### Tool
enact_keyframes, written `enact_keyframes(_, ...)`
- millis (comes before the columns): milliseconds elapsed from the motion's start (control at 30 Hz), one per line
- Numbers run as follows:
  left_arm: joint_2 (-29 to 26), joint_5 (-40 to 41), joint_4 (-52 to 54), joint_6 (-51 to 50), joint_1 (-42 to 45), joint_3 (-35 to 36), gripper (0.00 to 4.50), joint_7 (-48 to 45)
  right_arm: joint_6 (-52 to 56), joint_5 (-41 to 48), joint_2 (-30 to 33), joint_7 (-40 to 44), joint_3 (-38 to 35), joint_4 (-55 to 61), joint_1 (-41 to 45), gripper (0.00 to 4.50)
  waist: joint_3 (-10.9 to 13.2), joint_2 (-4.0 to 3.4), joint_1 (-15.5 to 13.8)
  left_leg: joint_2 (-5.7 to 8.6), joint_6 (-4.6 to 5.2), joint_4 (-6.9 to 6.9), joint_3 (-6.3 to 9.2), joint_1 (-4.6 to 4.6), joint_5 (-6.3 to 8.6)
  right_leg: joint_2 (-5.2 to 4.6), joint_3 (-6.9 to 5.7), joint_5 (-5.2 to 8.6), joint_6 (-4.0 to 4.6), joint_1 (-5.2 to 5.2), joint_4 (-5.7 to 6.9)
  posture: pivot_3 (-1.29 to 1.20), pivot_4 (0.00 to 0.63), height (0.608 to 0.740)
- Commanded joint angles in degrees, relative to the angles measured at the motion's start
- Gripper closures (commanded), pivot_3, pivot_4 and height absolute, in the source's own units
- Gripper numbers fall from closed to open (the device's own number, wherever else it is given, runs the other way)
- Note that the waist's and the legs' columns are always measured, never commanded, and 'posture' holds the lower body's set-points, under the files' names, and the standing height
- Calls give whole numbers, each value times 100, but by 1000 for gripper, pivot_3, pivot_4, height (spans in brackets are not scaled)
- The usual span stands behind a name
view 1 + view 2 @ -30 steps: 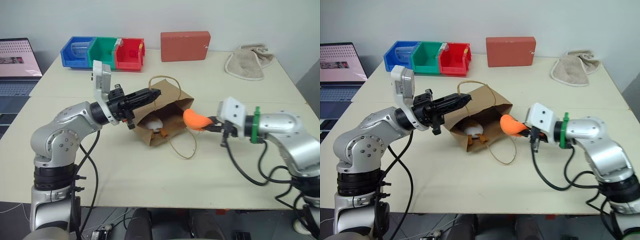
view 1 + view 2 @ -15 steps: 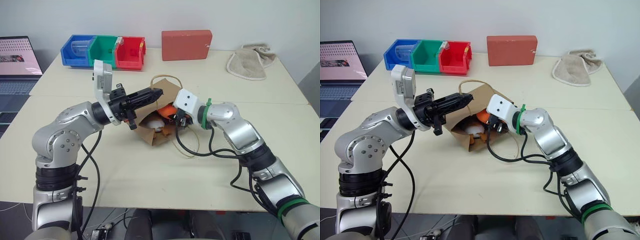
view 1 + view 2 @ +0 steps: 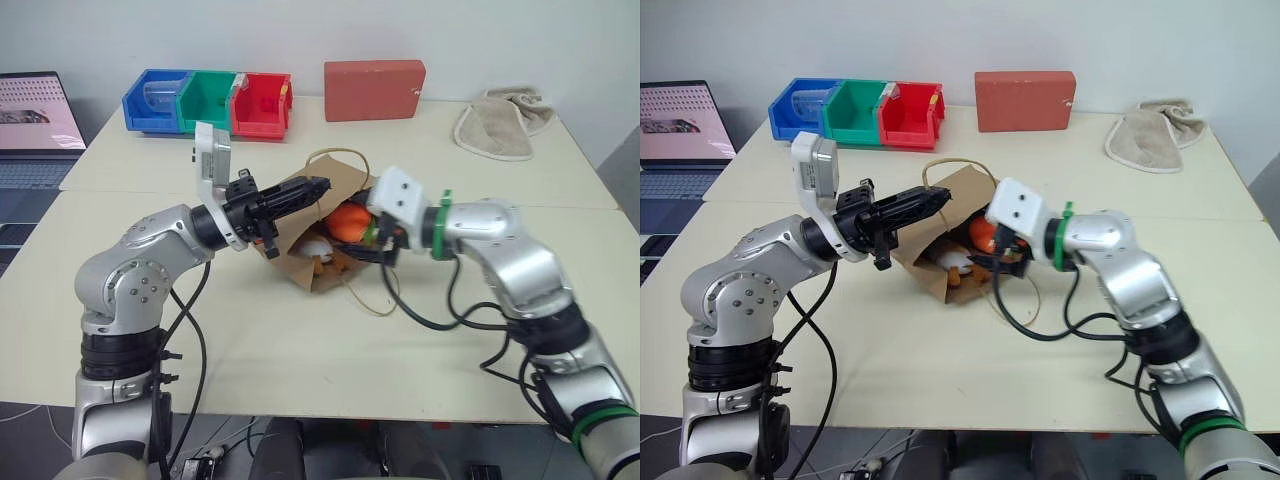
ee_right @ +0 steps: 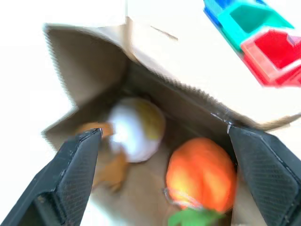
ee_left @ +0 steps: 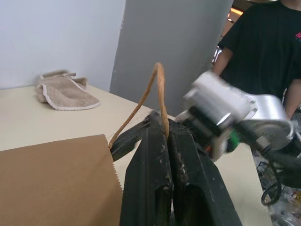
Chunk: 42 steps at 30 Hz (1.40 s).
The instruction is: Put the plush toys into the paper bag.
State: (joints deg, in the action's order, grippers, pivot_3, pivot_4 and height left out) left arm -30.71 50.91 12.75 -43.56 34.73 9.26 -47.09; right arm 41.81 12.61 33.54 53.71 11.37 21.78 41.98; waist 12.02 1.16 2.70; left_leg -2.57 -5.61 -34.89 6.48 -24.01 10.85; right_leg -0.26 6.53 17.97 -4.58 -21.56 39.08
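Inside paper bag (image 3: 318, 262), orange plush toy (image 4: 201, 173) apparently loose between spread right tool (image 4: 164, 183) fingers

The brown paper bag (image 3: 325, 215) lies on its side, mouth gaping. Inside sit both plush toys: the white egg (image 4: 136, 127) with orange feet, and beside it the round orange one (image 4: 202, 174) with its green leaf.

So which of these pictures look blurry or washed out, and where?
Right wrist view: soft all over, the table beside the paper bag blown out white. Left wrist view: the right gripper's arm is motion-smeared, the left gripper sharp. Both eye views: evenly lit and crisp except for the blurred right arm and gripper.
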Motion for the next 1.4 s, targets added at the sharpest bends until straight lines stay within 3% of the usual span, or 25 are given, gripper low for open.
enact_keyframes(33,11,-23,90,159,88,59,4500,4,559,729,491,263,-779,748,-501,39,0,0,-13,0,0,0,2,2,0,0,-3,0,0,5,-2,0,150,740)
enact_keyframes(100,9,-18,108,157,72,65,4500,3,819,1007,588,191,-1010,868,-705,39,0,0,-6,0,1,-2,1,4,0,0,-2,0,0,6,-2,0,150,740)
enact_keyframes(233,-7,-29,118,162,44,77,4500,-21,919,737,663,-383,-939,568,-1496,39,-1,1,35,-1,1,-3,-5,10,0,2,5,1,0,6,0,0,150,740)
enact_keyframes(333,-35,-52,88,166,73,74,4500,-47,711,324,229,-1005,-501,-165,-1681,39,-1,1,69,-2,1,-6,-11,13,0,4,12,1,-1,8,-1,0,150,740)
enact_keyframes(533,-54,-99,45,179,125,63,4500,-73,535,175,-364,-1201,-128,-1159,-1382,39,0,-1,69,-2,1,-6,-21,10,-1,6,23,0,-2,-1,1,0,150,740)
enact_keyframes(633,-43,-82,99,162,96,88,4500,-33,691,461,-446,-982,-164,-1113,-1322,651,0,-1,63,-2,1,-5,-20,10,-1,5,22,-1,-3,0,0,0,150,740)
enact_keyframes(933,-92,35,102,108,72,227,4500,34,1538,1288,-429,-898,-665,-707,-1362,3991,0,-1,56,-2,0,-1,-12,8,0,5,15,-1,-3,1,0,0,150,740)
enact_keyframes(1000,-111,42,21,106,148,242,4500,14,1842,1569,-495,-969,-913,-600,-1307,4478,0,-1,56,-1,0,-2,-12,8,0,5,15,-1,-3,1,0,0,150,740)
enact_keyframes(1200,-146,41,-189,111,360,199,4500,-126,3178,2843,-818,-1422,-2202,-163,-911,4478,0,-1,55,-2,1,-2,-12,7,0,6,15,-1,-3,1,0,0,150,740)
enact_keyframes(1400,-12,-182,-811,297,901,-31,4500,-478,4781,3963,-1180,-2342,-4035,122,133,4478,2,-4,43,-1,1,-2,-10,1,0,6,12,-1,-2,-4,0,0,150,740)
